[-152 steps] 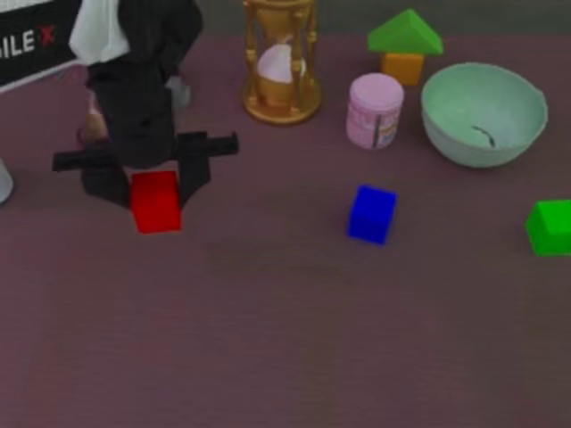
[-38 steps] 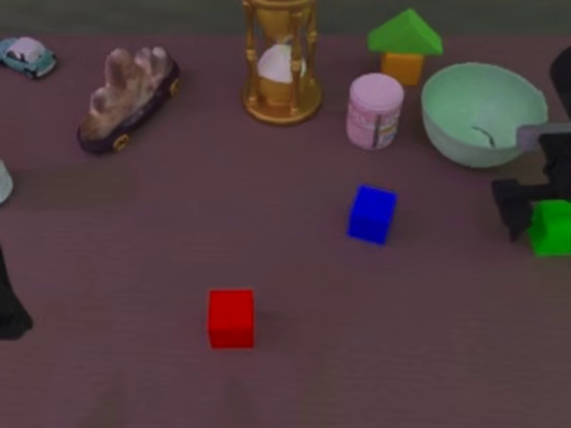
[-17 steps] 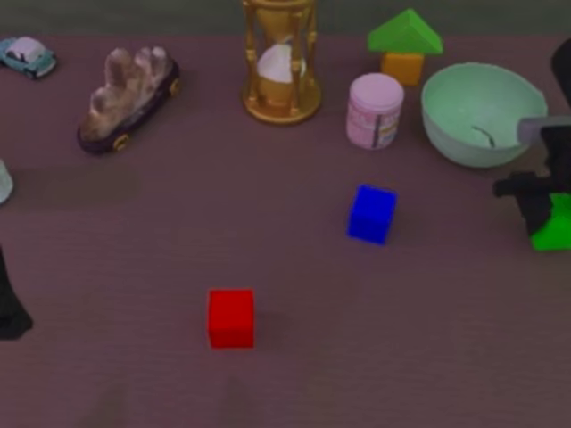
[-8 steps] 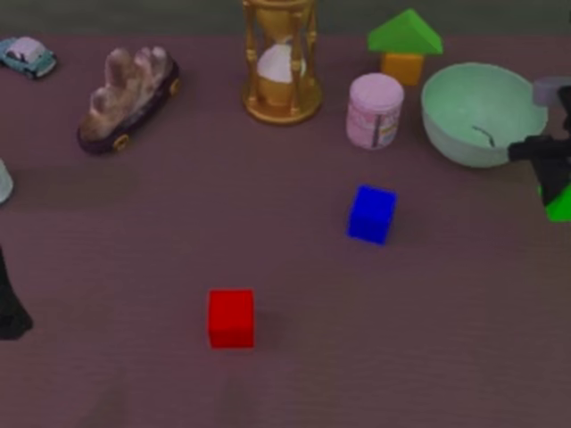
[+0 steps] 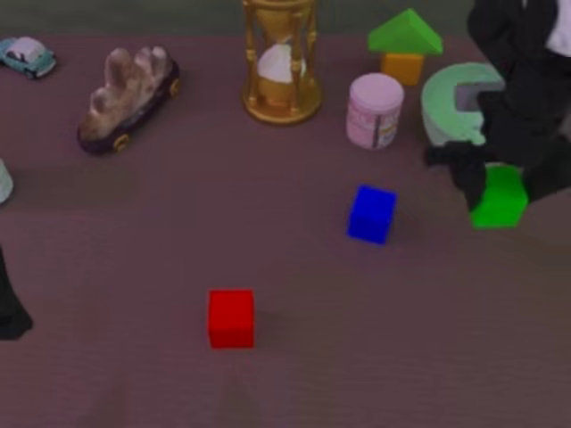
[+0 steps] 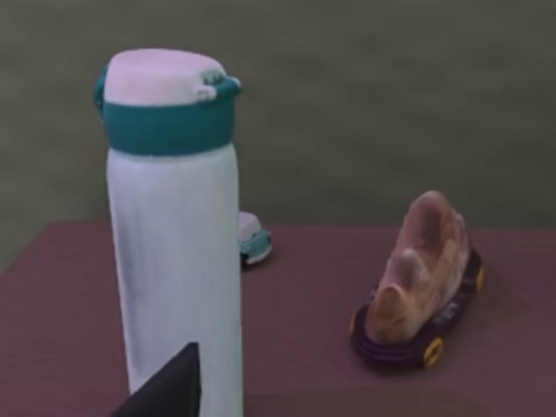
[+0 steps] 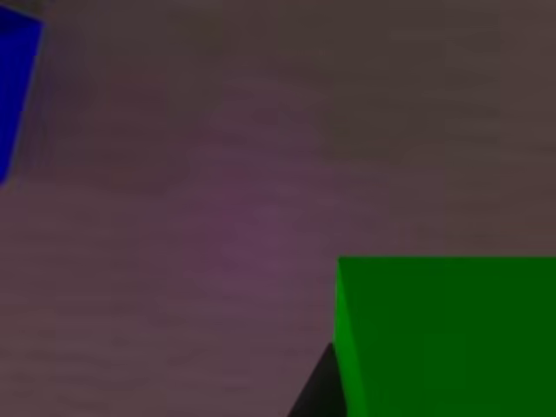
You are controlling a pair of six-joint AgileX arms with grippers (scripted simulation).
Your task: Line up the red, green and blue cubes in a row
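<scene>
Top view gives you the green cube (image 5: 499,197) at the right side of the table, pinched between the dark fingers of the right gripper (image 5: 496,178), whose jaws press on its left and right faces; whether the cube rests on the tabletop or hangs just above it, you cannot tell. Left of it, apart from it and near the table's middle, you see the blue cube (image 5: 371,214) sitting slightly turned. Farther left and nearer to you, well apart from both, the red cube (image 5: 231,317) sits squarely on the purple table (image 5: 294,374). The right arm reaches in from the far right corner and covers much of the pale green bowl (image 5: 439,102) just beyond the green cube. Along the far edge stand a pink can (image 5: 375,110), an hourglass (image 5: 281,62), and a green wedge (image 5: 404,33) resting on a small orange block (image 5: 403,67). At far left lie a bread-shaped toy on wheels (image 5: 127,96) and a tiny car (image 5: 27,55). The left gripper (image 5: 9,308) sits parked at the table's left edge, and you cannot tell how its jaws stand; its wrist view faces a white bottle (image 6: 174,252) with a teal cap.
</scene>
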